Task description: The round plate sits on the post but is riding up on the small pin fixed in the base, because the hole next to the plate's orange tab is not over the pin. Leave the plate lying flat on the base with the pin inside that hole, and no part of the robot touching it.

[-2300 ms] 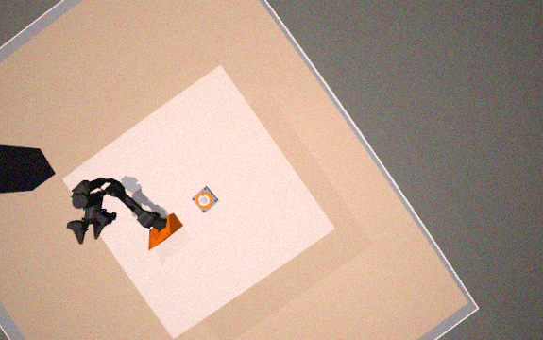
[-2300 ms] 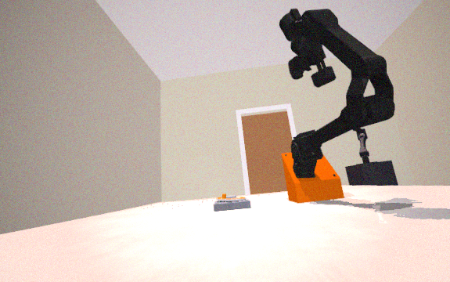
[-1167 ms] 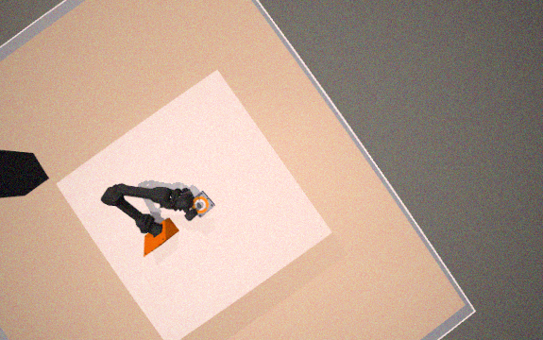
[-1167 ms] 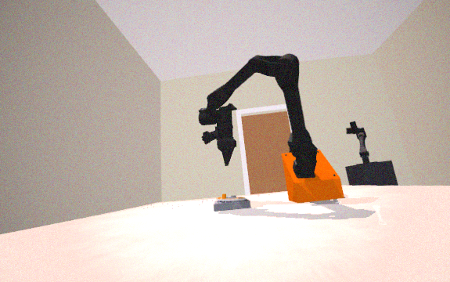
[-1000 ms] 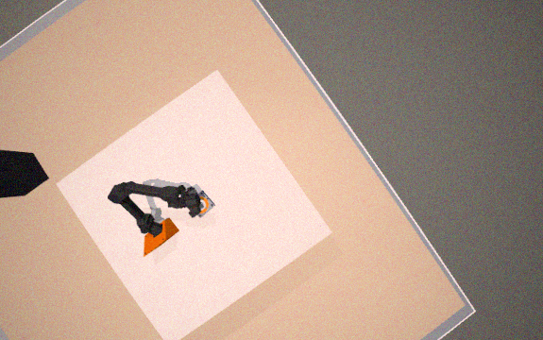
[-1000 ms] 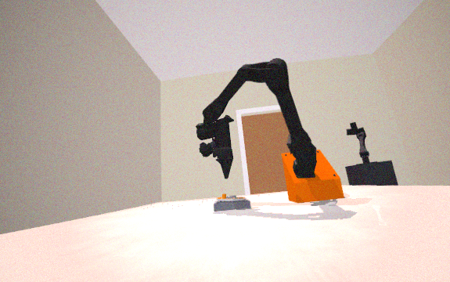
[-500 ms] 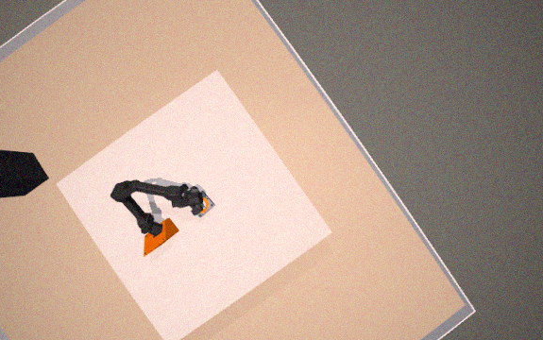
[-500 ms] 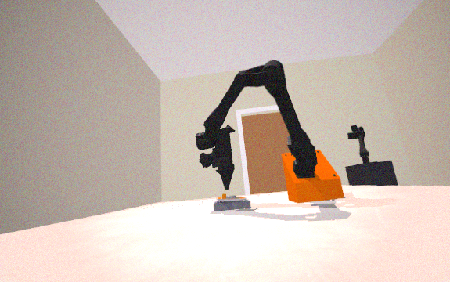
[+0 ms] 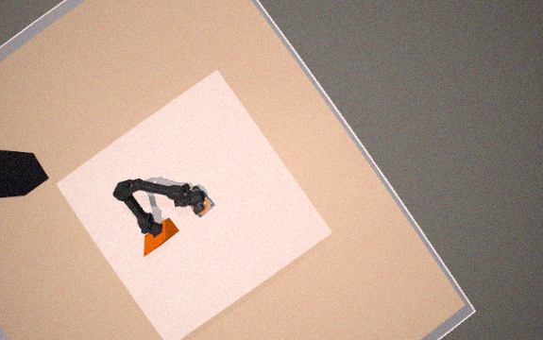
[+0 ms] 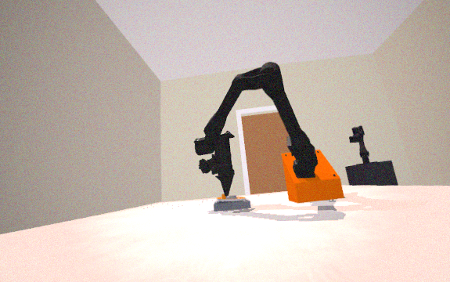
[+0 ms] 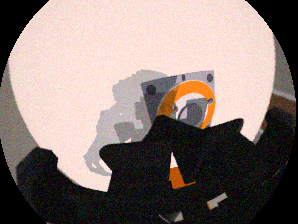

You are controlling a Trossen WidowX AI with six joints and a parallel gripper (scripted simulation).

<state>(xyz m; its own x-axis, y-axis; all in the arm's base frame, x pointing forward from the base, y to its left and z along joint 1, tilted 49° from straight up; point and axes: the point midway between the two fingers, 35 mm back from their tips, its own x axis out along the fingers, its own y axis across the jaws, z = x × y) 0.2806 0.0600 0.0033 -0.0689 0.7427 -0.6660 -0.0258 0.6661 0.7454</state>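
Note:
The round plate shows as an orange ring around a pale middle, on the square grey base. A round grey post top shows in the middle. My gripper is shut and empty, pointing down. In the exterior view its tips are at the height of the plate's top; whether they touch it I cannot tell. The fingers hide the plate's near side in the wrist view. I cannot make out the tab, the pin in its hole, or any tilt of the plate.
My arm's orange mount stands on the pale mat, to the right of the base in the exterior view. The arm arches above, and its shadow falls beside the base. A dark block stands left of the mat in the top view.

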